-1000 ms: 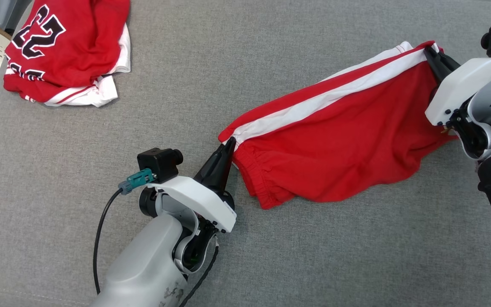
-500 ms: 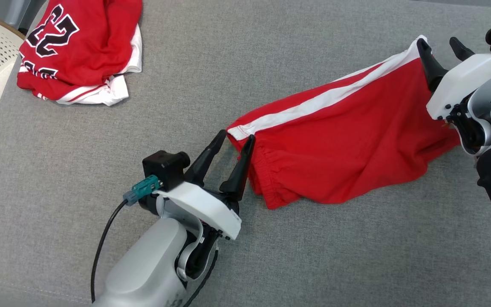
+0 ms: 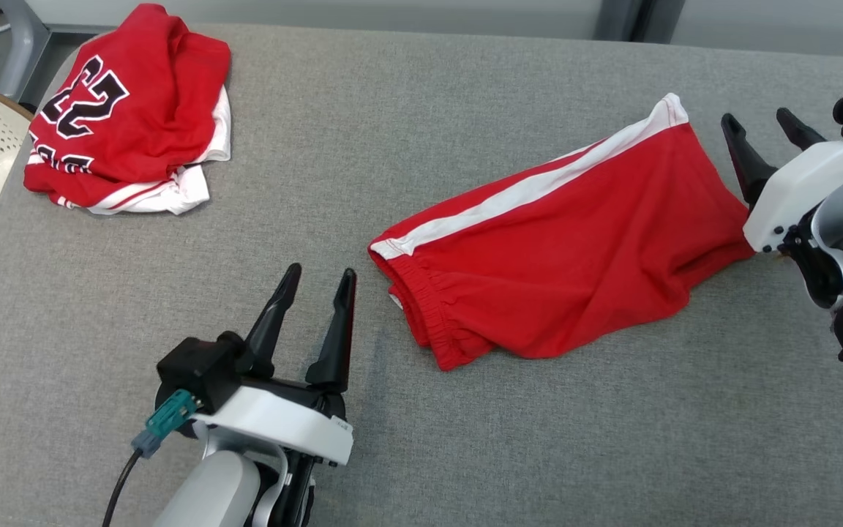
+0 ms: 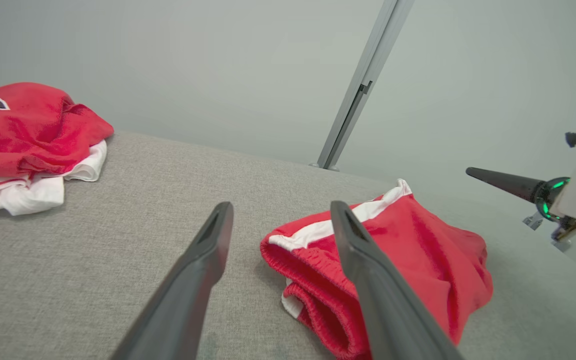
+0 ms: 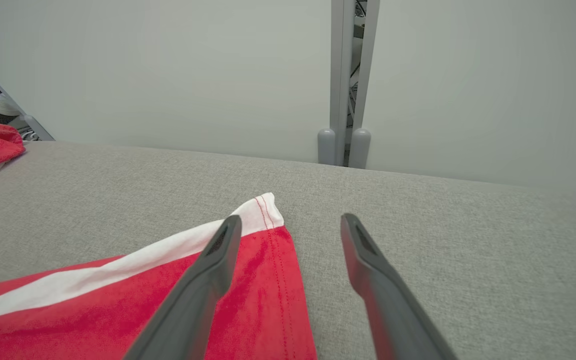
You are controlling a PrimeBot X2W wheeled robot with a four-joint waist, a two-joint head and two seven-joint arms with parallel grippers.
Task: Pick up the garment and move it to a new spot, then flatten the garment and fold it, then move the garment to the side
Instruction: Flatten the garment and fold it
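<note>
Both pincers are wide apart and neither one has cloth in it! The left gripper (image 3: 320, 271) sits low and left of centre in the head view, its two dark fingers spread and pointing up the frame with a slight lean to the right, nothing between them. Its white wrist housing and pale forearm run down to the bottom edge, with a black cable (image 3: 118, 490) trailing off beside them.

The red shorts (image 3: 560, 256) lie on the grey surface (image 3: 465, 110), right of centre, with a white side stripe along the top. The elastic waistband end lies just beside the left fingertips and clear of them.

At the right edge, the right gripper (image 3: 755, 115) is equally wide, fingers angled up and to the left. In the right wrist view its left finger (image 5: 208, 270) crosses the hem corner of the shorts. Whether it brushes the fabric, I cannot tell. The other finger stands over bare grey. That arm comes in from the right edge, wrist bent.

In the upper left, well apart, there's a bundled red jersey (image 3: 129, 95).
</note>
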